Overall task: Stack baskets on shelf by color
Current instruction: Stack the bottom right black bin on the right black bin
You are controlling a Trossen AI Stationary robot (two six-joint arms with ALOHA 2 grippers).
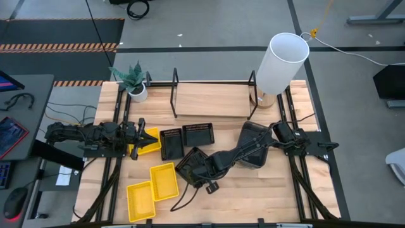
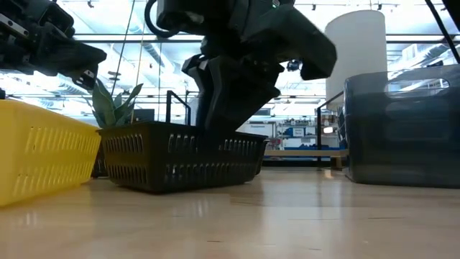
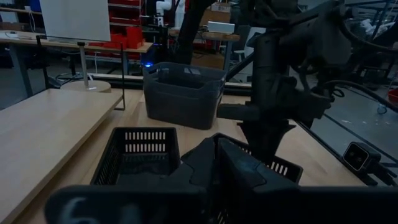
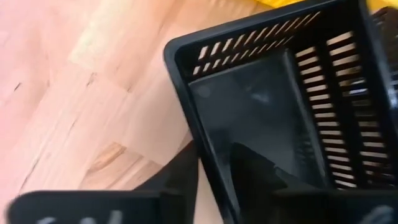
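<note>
A black perforated basket [image 1: 192, 161] sits near the table's middle, with my right gripper [image 1: 196, 168] reaching into it from the right and closing on its wall. Two more black baskets [image 1: 171, 143] [image 1: 198, 133] lie side by side in front of the shelf [image 1: 212, 100]. The dark grey baskets [image 1: 254, 144] stand under my right arm. One yellow basket [image 1: 148, 146] lies below my left gripper [image 1: 152, 135], which hovers shut above it and touches nothing. Two more yellow baskets [image 1: 163, 181] [image 1: 140, 201] lie near the front edge. My right gripper [image 4: 217, 183] does not yet hold the black basket but is closing around one long wall, near a corner [image 4: 205, 155]. One finger [image 4: 261, 168] is inside the basket and one [image 4: 180, 180] outside. The fingers come from above, pointing down [image 2: 215, 108]. The basket's bottom [image 2: 165, 187] looks to rest on the table.
A tall white cylinder lamp [image 1: 281, 62] stands at the shelf's right end and a potted plant [image 1: 135, 81] at its left end. The shelf's black upright frames [image 1: 175, 92] rise from the board. Bare wood shows at the table's near right [image 1: 278, 196].
</note>
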